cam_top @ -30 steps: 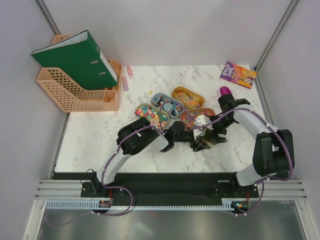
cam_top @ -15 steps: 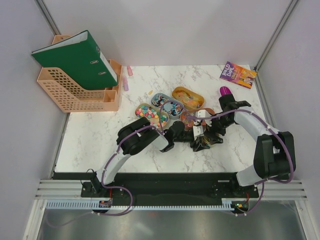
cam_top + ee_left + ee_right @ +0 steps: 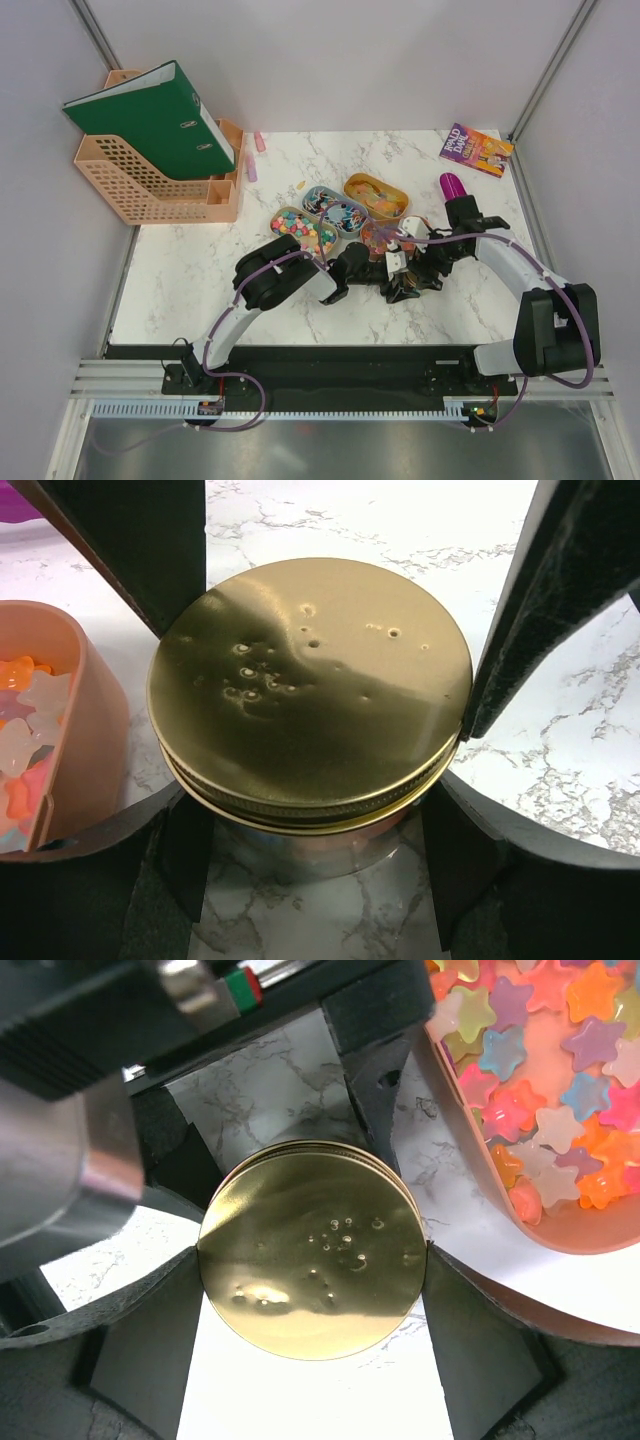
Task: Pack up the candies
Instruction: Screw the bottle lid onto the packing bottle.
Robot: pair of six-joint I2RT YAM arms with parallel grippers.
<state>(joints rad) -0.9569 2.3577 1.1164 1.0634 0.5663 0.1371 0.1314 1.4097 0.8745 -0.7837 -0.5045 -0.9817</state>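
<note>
Bracing jar (image 3: 300, 855), left hand (image 3: 318, 705) clamped its sides; right hand (image 3: 313, 1250) gripped gold lid (image 3: 300, 1200), likely for unscrewing; candies (image 3: 560, 1050) unpacked.

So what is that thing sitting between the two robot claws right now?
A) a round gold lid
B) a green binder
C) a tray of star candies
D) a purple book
A: both wrist views show the gold lid between the fingers of the left gripper and the right gripper.
</note>
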